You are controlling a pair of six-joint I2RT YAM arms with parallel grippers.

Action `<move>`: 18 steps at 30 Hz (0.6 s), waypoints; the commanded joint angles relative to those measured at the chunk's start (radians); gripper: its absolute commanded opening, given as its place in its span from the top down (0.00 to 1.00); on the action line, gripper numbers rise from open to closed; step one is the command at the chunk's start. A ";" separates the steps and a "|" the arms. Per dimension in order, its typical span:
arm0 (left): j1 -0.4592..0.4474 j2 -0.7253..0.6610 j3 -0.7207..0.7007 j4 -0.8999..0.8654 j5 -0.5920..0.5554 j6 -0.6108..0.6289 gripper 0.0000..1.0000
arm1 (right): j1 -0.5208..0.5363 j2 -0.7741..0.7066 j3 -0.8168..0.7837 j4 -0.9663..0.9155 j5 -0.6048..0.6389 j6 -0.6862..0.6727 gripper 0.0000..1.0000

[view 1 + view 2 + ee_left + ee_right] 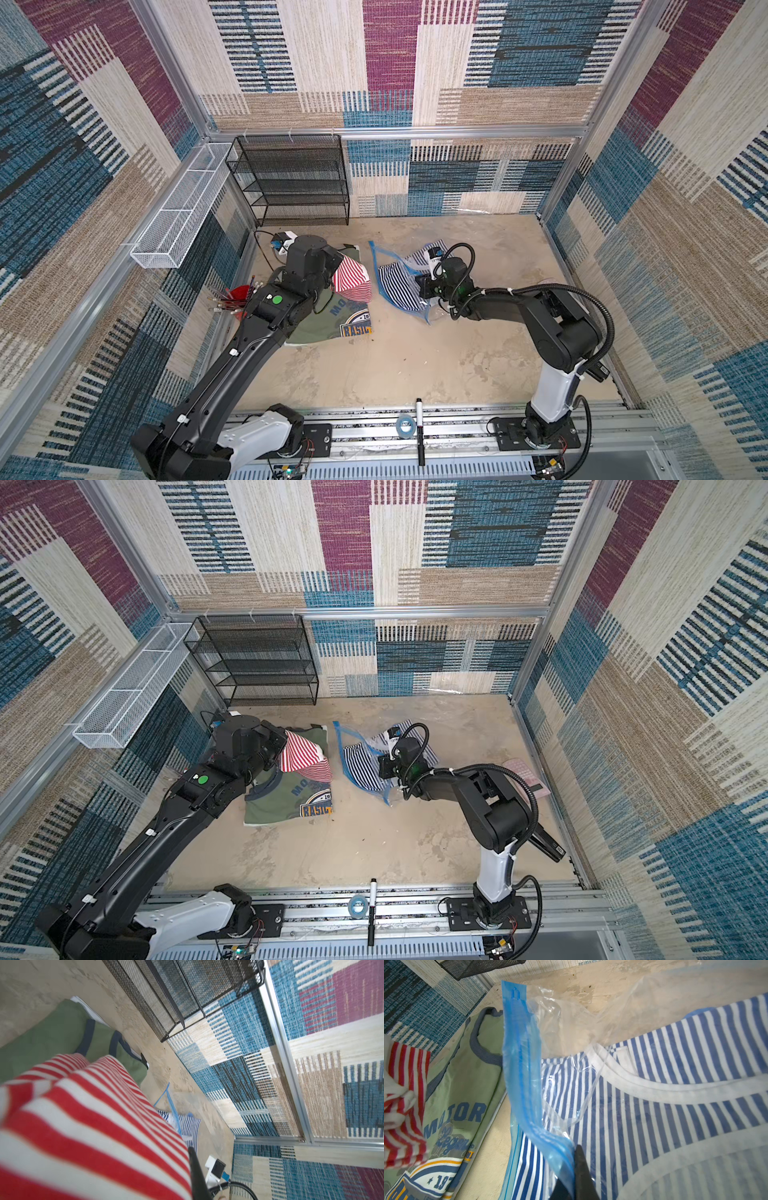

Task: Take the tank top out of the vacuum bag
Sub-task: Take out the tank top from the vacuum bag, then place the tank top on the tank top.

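Beige tabletop [415, 365]; green shirt [467, 1076] beside vacuum bag [521, 1064] reads "MOTOR".

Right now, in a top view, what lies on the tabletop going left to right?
From the left: red cup of pencils → green T-shirt → vacuum bag. The red-striped top hanging over the T-shirt overlaps it, so it is left out.

Red-striped top [305, 756] (hanging), vacuum bag [359, 771] beside
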 commanded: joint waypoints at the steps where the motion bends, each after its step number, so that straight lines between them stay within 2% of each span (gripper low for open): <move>1: 0.002 0.021 0.000 0.131 -0.133 0.029 1.00 | -0.001 0.003 0.001 0.018 -0.014 -0.006 1.00; 8: 0.016 0.062 -0.082 0.441 -0.286 0.098 1.00 | 0.000 0.002 0.003 0.015 -0.016 -0.007 1.00; 13: 0.059 0.146 -0.071 0.561 -0.298 0.114 1.00 | 0.001 0.003 0.002 0.018 -0.018 -0.007 1.00; 18: 0.124 0.240 -0.037 0.676 -0.222 0.103 1.00 | 0.001 0.007 0.003 0.016 -0.012 -0.014 1.00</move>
